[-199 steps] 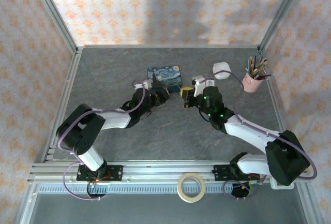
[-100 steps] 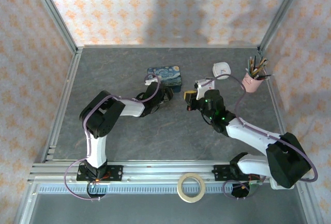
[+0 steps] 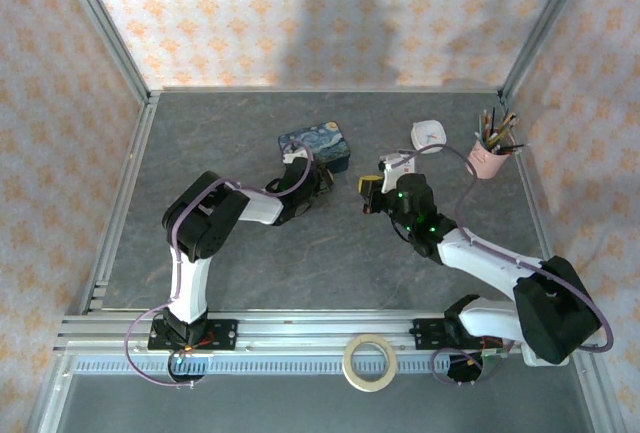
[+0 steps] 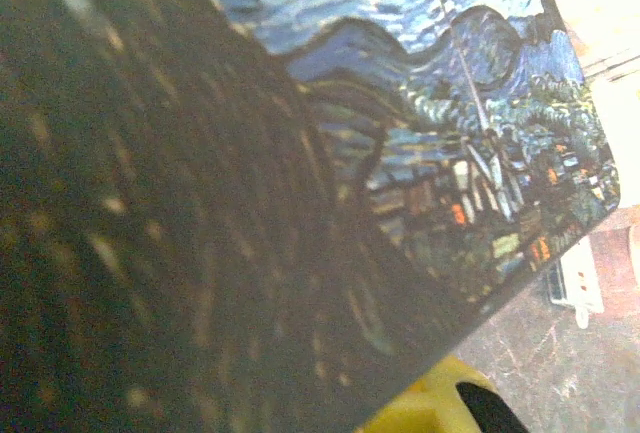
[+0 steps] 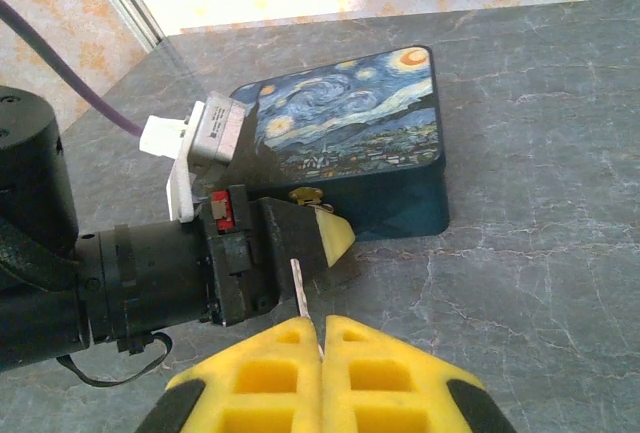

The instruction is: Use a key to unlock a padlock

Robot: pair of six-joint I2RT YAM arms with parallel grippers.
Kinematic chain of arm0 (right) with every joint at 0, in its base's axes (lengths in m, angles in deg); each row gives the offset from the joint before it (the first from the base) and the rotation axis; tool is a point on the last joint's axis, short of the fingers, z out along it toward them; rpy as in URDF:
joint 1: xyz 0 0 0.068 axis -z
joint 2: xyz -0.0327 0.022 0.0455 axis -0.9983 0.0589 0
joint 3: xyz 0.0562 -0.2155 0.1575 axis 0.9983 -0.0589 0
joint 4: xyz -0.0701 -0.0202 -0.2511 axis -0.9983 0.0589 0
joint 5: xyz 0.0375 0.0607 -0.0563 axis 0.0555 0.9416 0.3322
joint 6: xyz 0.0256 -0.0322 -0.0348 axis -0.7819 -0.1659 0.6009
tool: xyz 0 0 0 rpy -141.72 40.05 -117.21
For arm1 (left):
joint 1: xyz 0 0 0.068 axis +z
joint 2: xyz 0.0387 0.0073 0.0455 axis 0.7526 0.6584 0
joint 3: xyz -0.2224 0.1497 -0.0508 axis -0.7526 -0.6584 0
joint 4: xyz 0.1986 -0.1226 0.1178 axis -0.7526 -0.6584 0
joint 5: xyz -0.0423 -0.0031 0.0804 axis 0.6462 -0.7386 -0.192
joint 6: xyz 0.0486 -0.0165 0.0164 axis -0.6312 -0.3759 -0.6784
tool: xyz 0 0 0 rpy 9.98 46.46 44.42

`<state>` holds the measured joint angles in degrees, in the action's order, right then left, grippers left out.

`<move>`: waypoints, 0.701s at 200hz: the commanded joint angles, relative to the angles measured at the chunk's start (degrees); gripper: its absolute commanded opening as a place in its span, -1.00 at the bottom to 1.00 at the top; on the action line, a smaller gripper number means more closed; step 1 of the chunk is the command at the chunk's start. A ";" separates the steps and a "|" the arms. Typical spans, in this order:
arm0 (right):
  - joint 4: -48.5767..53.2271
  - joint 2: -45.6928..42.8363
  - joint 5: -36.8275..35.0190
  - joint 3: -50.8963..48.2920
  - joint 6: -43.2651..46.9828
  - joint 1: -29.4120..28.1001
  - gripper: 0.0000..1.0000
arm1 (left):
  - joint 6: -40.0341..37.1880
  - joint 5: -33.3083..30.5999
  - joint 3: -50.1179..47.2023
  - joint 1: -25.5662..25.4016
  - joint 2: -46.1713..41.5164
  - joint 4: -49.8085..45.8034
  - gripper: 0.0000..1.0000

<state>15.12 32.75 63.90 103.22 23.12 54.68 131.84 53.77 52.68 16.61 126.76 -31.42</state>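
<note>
The blue starry-night box (image 3: pixel 316 145) lies at mid-table. My left gripper (image 3: pixel 322 181) presses against its front side. In the right wrist view the left gripper (image 5: pixel 335 238) shows one yellow fingertip (image 5: pixel 337 231) just under the box's brass clasp (image 5: pixel 310 195). How its jaws stand is unclear, and the padlock is hidden there. The box lid (image 4: pixel 400 153) looms close in the left wrist view, with one yellow finger (image 4: pixel 430 408) under its edge. My right gripper (image 5: pixel 322 325) is shut on the key (image 5: pixel 298 288), whose thin blade points at the left gripper. It hovers right of the box (image 3: pixel 368 191).
A pink cup of pencils (image 3: pixel 490 158) and a white rounded object (image 3: pixel 428 135) stand at the back right. A roll of tape (image 3: pixel 370 361) lies on the front rail. A small white tag (image 4: pixel 580 278) lies on the table beside the box.
The left arm has swung its gripper in against the box's front, and its jaws have narrowed. The box has turned slightly. The right gripper has shifted a little right with the key.
</note>
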 commanded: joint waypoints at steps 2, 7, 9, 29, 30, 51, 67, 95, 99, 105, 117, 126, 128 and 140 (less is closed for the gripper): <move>-3.28 0.41 -0.75 -1.62 -1.35 0.56 -1.00 | 3.00 2.79 -3.47 1.72 -0.90 0.80 -0.91; -3.68 0.63 -0.52 -1.82 -1.68 0.64 -1.00 | 3.67 3.62 -4.07 2.02 -1.35 1.70 -0.91; -3.78 0.63 -0.37 -1.94 -1.81 0.67 -1.00 | 3.93 4.00 -4.26 2.22 -1.51 2.05 -0.92; -4.72 1.57 0.56 -2.27 -2.78 1.01 -1.00 | 6.77 7.63 -5.82 3.57 -2.79 5.20 -1.00; -4.81 1.69 0.62 -2.27 -2.86 1.05 -1.00 | 6.99 7.79 -5.88 3.61 -2.81 5.35 -1.00; -6.67 3.86 4.15 -2.56 -5.39 2.42 -1.00 | 10.39 11.63 -6.49 4.69 -3.34 8.18 -1.00; -10.68 6.72 10.09 -3.22 -9.39 4.20 -1.00 | 13.12 13.73 -6.98 5.03 -3.86 10.43 -1.00; -16.61 14.17 17.62 -2.67 -15.05 4.96 -1.00 | 17.70 15.70 -8.09 5.23 -5.06 14.00 -1.00; -17.65 15.39 18.77 -2.56 -16.19 4.96 -1.00 | 18.66 16.04 -8.54 5.30 -5.18 15.23 -1.00; -19.71 17.14 20.49 -2.51 -17.75 4.99 -1.00 | 20.15 16.58 -9.20 5.33 -5.29 17.17 -1.00; -24.52 21.31 24.51 -2.14 -21.28 4.98 -1.00 | 22.97 17.35 -10.39 5.57 -5.29 20.50 -1.00; -27.55 24.73 27.35 -1.23 -24.33 5.00 -1.00 | 24.65 17.86 -11.03 5.56 -5.27 22.87 -1.00; -28.10 25.45 27.95 -0.97 -24.86 5.04 -1.00 | 24.97 17.99 -11.16 5.57 -5.19 23.29 -1.00; -31.93 29.74 31.54 0.37 -28.52 5.03 -1.00 | 26.69 18.70 -11.66 5.57 -5.05 26.10 -1.00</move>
<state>-4.79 56.40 85.21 101.08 4.30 59.58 150.92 68.44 42.48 21.99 123.18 -14.61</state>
